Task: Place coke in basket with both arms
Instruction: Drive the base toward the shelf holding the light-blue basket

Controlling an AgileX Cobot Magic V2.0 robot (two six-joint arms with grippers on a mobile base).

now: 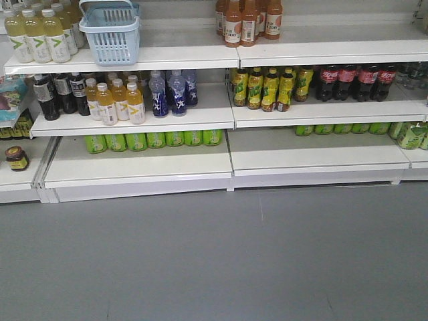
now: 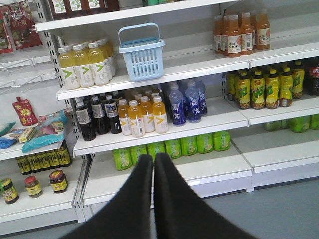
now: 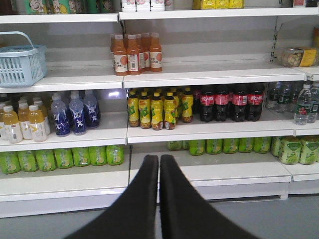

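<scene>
Of the robot, only the two ends are shown, one per wrist view. The left gripper (image 2: 153, 158) & right gripper (image 3: 159, 159) are each made of 2 matt black jaws, broad at the btm edge and tapered upward to narrow, rounded tips. The surfaces are seen as smooth & plain, w/ a thin pale slit left between each pair and a faint sheen along the inner edges.
</scene>
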